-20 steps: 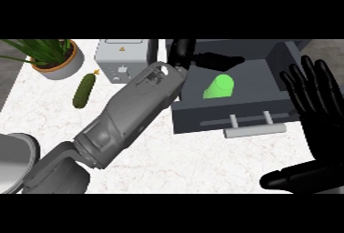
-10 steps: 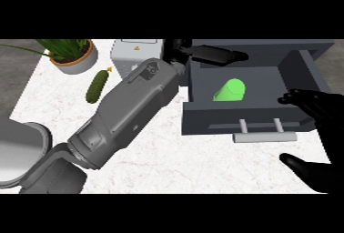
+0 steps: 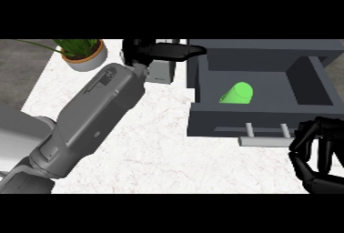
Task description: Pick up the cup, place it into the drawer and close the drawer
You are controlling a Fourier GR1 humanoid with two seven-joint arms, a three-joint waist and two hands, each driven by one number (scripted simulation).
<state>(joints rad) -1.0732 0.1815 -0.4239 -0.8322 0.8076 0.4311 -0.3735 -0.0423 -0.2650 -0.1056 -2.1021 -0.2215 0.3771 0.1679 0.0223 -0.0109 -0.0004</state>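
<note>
The bright green cup (image 3: 236,94) lies on its side inside the open dark grey drawer (image 3: 201,119), toward its front left. My left hand (image 3: 149,50) is at the top, by the drawer's rear left corner, with its fingers stretched out to the right and holding nothing. The long grey left forearm (image 3: 94,118) runs diagonally across the counter. At the lower right, my right hand (image 3: 321,157) has its fingers curled, with the tips just beside the right end of the drawer's pale handle (image 3: 263,140). It holds nothing that I can see.
A potted plant (image 3: 84,52) stands at the back left. A small grey box (image 3: 162,72) sits behind the left wrist, next to the drawer. A pale metal object (image 3: 13,132) shows at the left edge. White marble counter (image 3: 168,154) lies in front of the drawer.
The right hand has come down from a raised, spread pose and curled its fingers beside the drawer handle. The left hand has drawn back from over the cup toward the drawer's rear left corner.
</note>
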